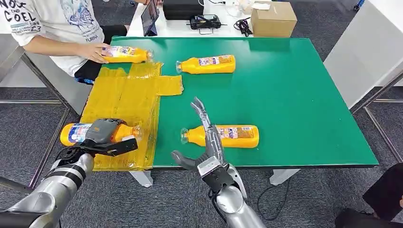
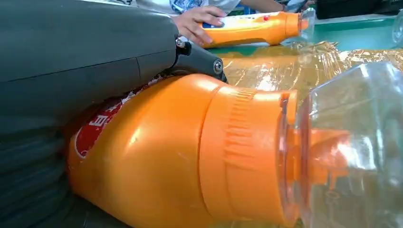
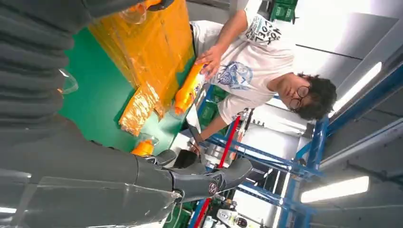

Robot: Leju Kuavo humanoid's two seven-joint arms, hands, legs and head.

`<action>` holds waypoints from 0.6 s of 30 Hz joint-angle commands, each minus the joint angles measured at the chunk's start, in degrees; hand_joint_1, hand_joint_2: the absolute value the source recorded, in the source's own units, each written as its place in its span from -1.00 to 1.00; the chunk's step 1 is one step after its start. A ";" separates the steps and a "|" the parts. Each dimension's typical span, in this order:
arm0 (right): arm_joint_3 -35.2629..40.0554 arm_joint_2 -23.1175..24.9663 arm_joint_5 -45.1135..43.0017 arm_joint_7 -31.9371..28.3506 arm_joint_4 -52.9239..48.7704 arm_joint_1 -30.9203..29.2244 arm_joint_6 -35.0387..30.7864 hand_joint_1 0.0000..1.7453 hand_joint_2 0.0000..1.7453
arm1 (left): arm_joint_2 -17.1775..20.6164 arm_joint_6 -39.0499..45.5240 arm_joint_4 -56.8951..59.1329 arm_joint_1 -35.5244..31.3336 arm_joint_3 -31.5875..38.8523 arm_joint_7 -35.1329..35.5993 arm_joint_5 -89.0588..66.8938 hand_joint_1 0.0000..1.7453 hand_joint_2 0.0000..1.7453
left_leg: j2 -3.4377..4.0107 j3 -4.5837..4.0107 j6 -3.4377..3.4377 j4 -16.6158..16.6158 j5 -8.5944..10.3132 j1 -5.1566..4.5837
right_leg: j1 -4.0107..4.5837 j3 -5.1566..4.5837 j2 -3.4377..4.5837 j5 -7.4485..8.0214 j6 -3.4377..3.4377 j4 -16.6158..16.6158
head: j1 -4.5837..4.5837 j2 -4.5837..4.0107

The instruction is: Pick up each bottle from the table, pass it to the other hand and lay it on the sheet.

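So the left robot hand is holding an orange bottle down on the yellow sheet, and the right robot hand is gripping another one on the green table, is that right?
Not quite. In the head view the right robot hand is open, fingers spread above the bottle on the green table, not gripping it. The left robot hand does hold an orange bottle on the yellow sheet.

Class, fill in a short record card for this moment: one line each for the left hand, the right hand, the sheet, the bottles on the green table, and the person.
Left hand: left hand grips an orange plastic bottle lying on the sheet.
Right hand: right hand open, fingers spread above the near orange bottle.
Sheet: crinkled yellow plastic sheet on the green table.
Bottles on table: near one, plus a far orange bottle, both lying flat.
Person: a person's hand rests on a fourth orange bottle.
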 commanded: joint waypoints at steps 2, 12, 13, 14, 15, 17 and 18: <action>1.25 -0.93 -0.08 0.31 5.05 -2.63 0.11 -1.00 1.00 | -2.25 -2.94 2.15 0.70 -1.58 -1.52 1.64 1.00 1.00 | 0.06 0.23 -0.03 -0.07 -0.05 0.01 | 0.01 0.21 0.04 -0.04 -0.06 -0.07 | 0.00 0.00; 0.91 -0.70 -0.07 0.37 5.98 -2.84 0.35 -1.00 1.00 | -2.58 -8.07 2.82 1.62 -4.27 -0.38 3.60 -1.00 -1.00 | 0.11 0.66 -0.09 -0.14 -0.15 0.02 | 0.02 0.66 0.13 -0.10 -0.17 -0.16 | 0.00 0.00; 0.91 -0.70 -0.07 0.37 5.98 -2.84 0.35 -1.00 1.00 | -2.58 -8.07 2.82 1.62 -4.27 -0.38 3.60 -1.00 -1.00 | 0.01 0.50 -0.05 -0.10 -0.07 -0.02 | -0.03 0.52 0.04 -0.05 -0.09 -0.11 | -0.02 0.00; 0.91 -0.70 -0.07 0.37 5.98 -2.84 0.35 -1.00 1.00 | -2.58 -8.07 2.82 1.62 -4.27 -0.38 3.60 -1.00 -1.00 | 0.01 0.47 -0.03 -0.09 -0.05 -0.04 | -0.04 0.47 0.05 -0.04 -0.07 -0.09 | -0.02 0.00; 0.91 -0.70 -0.07 0.37 5.98 -2.84 0.35 -1.00 1.00 | -2.58 -8.07 2.82 1.62 -4.27 -0.38 3.60 -1.00 -1.00 | 0.04 0.63 -0.06 -0.13 -0.08 -0.02 | -0.02 0.63 0.07 -0.05 -0.12 -0.13 | 0.00 0.00; 0.91 -0.69 -0.07 0.37 5.97 -2.85 0.36 -1.00 1.00 | -2.53 -8.11 2.81 1.54 -4.27 -0.38 3.60 -1.00 -1.00 | 0.04 0.50 -0.04 -0.10 -0.04 -0.03 | -0.03 0.49 0.07 -0.02 -0.08 -0.09 | 0.00 0.00; 0.91 -0.69 -0.07 0.37 5.97 -2.85 0.36 -1.00 1.00 | -2.53 -8.11 2.81 1.54 -4.27 -0.38 3.60 -1.00 -1.00 | 0.01 0.44 -0.03 -0.07 -0.03 -0.02 | -0.02 0.44 0.04 -0.01 -0.06 -0.09 | 0.00 0.00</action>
